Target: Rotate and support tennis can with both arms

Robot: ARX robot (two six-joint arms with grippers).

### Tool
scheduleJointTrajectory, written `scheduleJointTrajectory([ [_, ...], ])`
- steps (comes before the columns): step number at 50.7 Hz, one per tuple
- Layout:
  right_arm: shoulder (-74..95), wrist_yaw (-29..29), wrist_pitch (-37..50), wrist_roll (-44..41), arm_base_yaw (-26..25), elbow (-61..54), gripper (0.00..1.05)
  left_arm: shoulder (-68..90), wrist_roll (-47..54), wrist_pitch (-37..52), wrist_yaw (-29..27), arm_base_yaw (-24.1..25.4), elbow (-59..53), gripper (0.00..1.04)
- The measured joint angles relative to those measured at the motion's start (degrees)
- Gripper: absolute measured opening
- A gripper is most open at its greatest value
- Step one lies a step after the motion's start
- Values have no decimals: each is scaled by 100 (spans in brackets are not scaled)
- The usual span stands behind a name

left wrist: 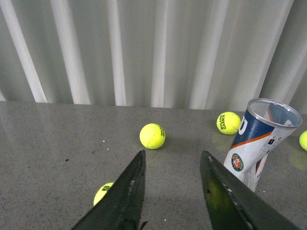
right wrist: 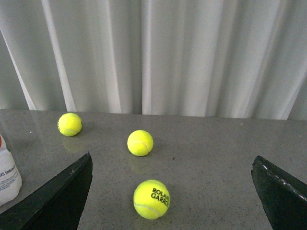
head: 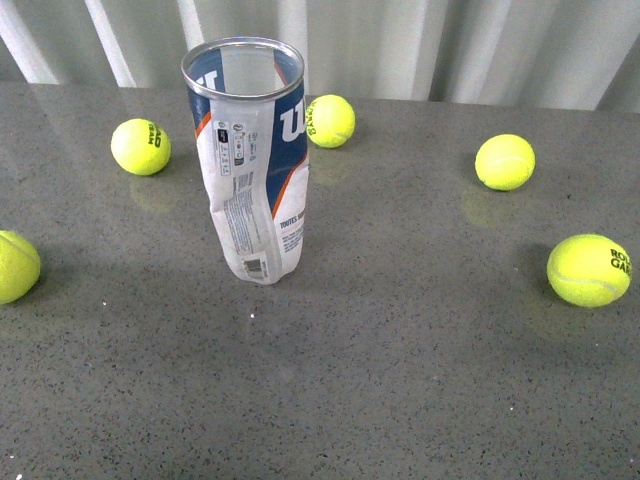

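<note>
The tennis can [head: 250,160] stands upright on the grey table, open metal rim on top, white-and-navy Wilson label, dented in the middle. Neither arm shows in the front view. In the left wrist view the can [left wrist: 259,143] stands beside and just beyond one finger of my left gripper [left wrist: 172,157], which is open and empty. In the right wrist view only the can's white lower edge [right wrist: 7,175] shows at the frame's side. My right gripper [right wrist: 171,160] is open wide and empty, with a tennis ball [right wrist: 151,199] on the table between its fingers.
Several yellow tennis balls lie on the table [head: 400,380]: two at the left [head: 140,146] [head: 12,266], one behind the can [head: 330,121], two at the right [head: 505,161] [head: 589,270]. White curtains hang behind the table's far edge.
</note>
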Motion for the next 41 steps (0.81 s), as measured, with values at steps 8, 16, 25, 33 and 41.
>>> scheduleJointTrajectory([
  [8, 0, 0, 0, 0, 0, 0, 98, -2, 0, 0, 0, 0, 0, 61],
  [16, 0, 0, 0, 0, 0, 0, 98, -2, 0, 0, 0, 0, 0, 91],
  [25, 0, 0, 0, 0, 0, 0, 98, -2, 2, 0, 0, 0, 0, 98],
  [33, 0, 2, 0, 0, 0, 0, 98, -2, 2, 0, 0, 0, 0, 98],
  [41, 0, 0, 0, 0, 0, 0, 98, -2, 2, 0, 0, 0, 0, 98],
])
